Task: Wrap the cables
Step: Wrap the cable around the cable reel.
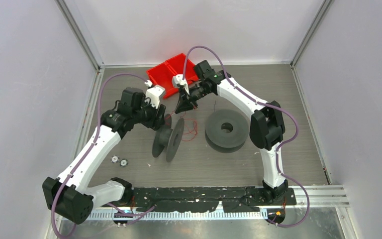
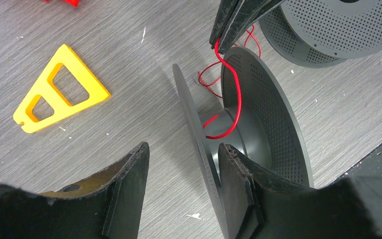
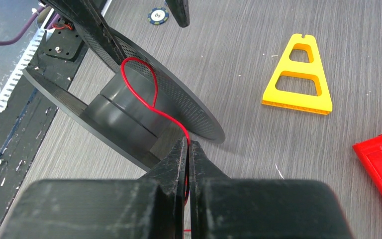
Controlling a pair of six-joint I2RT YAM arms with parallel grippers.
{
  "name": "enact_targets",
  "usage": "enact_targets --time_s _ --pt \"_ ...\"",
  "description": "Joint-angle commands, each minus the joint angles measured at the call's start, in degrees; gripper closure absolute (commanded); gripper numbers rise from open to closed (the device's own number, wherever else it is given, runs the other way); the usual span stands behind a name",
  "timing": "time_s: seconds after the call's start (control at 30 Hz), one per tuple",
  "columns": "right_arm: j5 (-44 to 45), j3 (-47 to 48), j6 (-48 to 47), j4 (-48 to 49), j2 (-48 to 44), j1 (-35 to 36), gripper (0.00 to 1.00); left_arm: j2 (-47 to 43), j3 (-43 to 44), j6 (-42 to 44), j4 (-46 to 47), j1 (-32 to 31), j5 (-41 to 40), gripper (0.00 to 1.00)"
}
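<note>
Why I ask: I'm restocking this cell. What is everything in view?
upright spool: one, dark grey, centre
flat spool: one, dark grey, right of it
red wire: one, red, looped at the upright spool's hub
bin: one, red, far edge
triangular plate: one, yellow, near upright spool
chips: two, pale, beside left arm
table: one, grey woodgrain, underneath
left pincer: one, black, open astride upright spool's flange
right pincer: one, black, shut on red wire

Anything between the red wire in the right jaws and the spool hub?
Nothing visible. The red wire runs from the shut right gripper between the flanges of the upright spool onto the hub.
</note>
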Motion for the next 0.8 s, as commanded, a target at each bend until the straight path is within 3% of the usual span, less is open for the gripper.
enact_targets --time_s 0.0,0.5,0.77 --pt "-2.0 2.0 0.6 1.3 -0.6 0.3 0.95 -0.4 0.2 -3.1 2.8 -1.6 -3.6 0.46" --pt "-2.4 1.3 1.2 1.3 -1.2 0.7 0.95 -2.3 -3.9 -9.8 10.0 -5.8 -11.8 0.47" --pt "-2.5 1.0 0.7 1.2 -1.6 0.7 0.95 -1.5 -4.3 -10.4 11.1 -5.8 -11.4 0.55"
